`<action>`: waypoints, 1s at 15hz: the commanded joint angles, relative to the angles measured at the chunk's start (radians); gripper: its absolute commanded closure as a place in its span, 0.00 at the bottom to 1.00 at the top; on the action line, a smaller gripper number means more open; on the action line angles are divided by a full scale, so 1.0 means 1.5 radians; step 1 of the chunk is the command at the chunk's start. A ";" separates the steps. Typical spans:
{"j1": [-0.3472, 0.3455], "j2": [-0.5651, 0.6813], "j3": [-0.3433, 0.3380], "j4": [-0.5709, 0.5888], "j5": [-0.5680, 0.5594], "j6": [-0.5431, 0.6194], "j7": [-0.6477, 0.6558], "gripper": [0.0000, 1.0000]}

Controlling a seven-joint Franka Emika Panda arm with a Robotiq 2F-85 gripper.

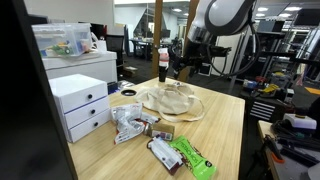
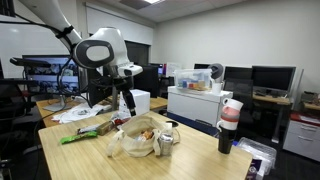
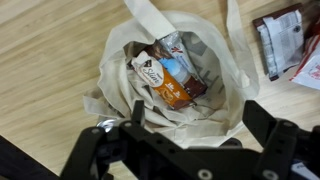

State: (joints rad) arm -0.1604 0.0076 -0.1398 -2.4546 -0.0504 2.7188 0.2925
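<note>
A cream cloth bag (image 3: 215, 60) lies open on the wooden table (image 3: 50, 60), directly below my gripper (image 3: 200, 112). Inside it are several snack packets, among them an orange and white one (image 3: 160, 80). My gripper is open, its two black fingers (image 3: 262, 118) spread over the bag's near rim with nothing between them. In both exterior views the gripper (image 1: 182, 68) (image 2: 127, 103) hangs a short way above the bag (image 1: 172, 100) (image 2: 140, 138), apart from it.
More packets lie on the table beside the bag: a silver one (image 3: 275, 40) (image 1: 130, 122), a red one (image 3: 308, 65) and a green one (image 1: 190, 155) (image 2: 85, 132). A white drawer unit (image 1: 80, 105) stands at the table's edge. A cup (image 2: 230, 120) stands on the table too.
</note>
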 commanded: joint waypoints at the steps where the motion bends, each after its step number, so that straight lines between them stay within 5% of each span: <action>1: 0.001 0.069 -0.018 0.030 -0.053 0.036 0.061 0.00; 7: 0.033 0.168 -0.072 0.077 -0.085 0.075 0.088 0.00; 15: 0.073 0.281 -0.093 0.135 -0.067 0.157 -0.002 0.00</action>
State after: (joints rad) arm -0.0679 0.3903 -0.2613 -2.2753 -0.1509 2.9242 0.3595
